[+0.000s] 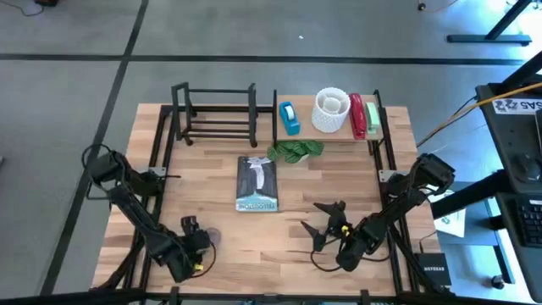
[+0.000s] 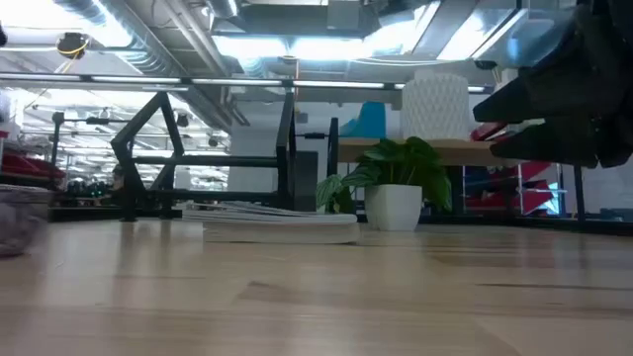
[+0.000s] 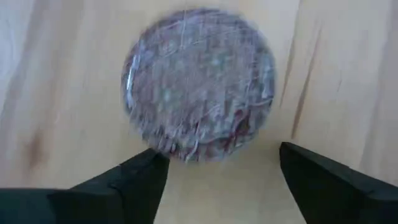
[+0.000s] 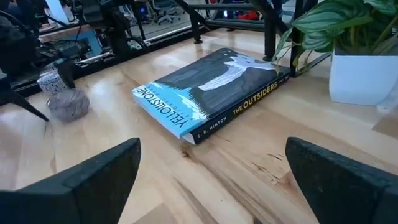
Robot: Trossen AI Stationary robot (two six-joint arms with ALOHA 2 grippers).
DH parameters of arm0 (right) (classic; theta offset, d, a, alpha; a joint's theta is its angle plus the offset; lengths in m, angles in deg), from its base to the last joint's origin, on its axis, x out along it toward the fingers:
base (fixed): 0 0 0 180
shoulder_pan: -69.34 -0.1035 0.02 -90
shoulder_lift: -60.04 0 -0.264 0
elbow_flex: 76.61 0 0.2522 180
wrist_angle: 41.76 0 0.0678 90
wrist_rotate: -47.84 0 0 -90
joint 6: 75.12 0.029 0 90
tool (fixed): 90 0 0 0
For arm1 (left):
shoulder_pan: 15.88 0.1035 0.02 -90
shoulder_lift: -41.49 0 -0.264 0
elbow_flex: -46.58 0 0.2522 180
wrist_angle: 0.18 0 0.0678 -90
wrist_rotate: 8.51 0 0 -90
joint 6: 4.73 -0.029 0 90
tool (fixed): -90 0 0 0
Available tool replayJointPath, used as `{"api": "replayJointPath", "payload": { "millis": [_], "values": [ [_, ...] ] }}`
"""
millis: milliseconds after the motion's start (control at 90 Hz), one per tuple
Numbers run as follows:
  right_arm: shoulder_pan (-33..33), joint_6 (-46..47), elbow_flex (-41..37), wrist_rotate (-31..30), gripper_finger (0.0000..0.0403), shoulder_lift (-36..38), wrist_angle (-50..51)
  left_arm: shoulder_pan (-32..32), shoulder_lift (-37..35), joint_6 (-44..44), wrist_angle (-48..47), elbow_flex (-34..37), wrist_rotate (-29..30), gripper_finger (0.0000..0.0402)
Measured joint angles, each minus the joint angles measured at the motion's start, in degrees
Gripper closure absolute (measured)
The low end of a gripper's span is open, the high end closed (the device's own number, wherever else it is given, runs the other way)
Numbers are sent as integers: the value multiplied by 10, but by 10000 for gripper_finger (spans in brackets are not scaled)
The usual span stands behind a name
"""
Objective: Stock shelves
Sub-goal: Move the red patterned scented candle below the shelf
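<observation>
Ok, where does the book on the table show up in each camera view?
High view: book lies flat at table centre, just before the potted plant.
Low view: flat at mid-picture, left of the plant.
Left wrist view: not in it.
Right wrist view: centre, plant to its right.
Shared landmark: the plant.

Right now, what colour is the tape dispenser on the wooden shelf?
Blue, clearest in the high view: tape dispenser.
</observation>
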Motion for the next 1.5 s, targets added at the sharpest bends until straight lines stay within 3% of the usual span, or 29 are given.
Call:
{"api": "replayJointPath", "payload": {
  "millis": [233, 411, 733, 944, 1200, 1500],
  "values": [
    [0, 0, 0, 4, 20, 0, -11, -18, 3, 3, 111, 55, 135, 110],
    [6, -32, 0, 52, 20, 0, -42, -10, 3, -55, 260, 109, 170, 110],
    [99, -287, 12, 273, 20, -49, -276, 75, 5, -235, 424, 136, 152, 110],
    [177, -406, 94, 405, 20, -109, -278, 128, 18, -306, 479, 136, 94, 110],
    [242, -509, 210, 549, 20, -196, -241, 153, 27, -323, 501, 136, 79, 110],
    [289, -566, 273, 646, 20, -247, -224, 166, 27, -334, 513, 136, 65, 110]
  ]
}}
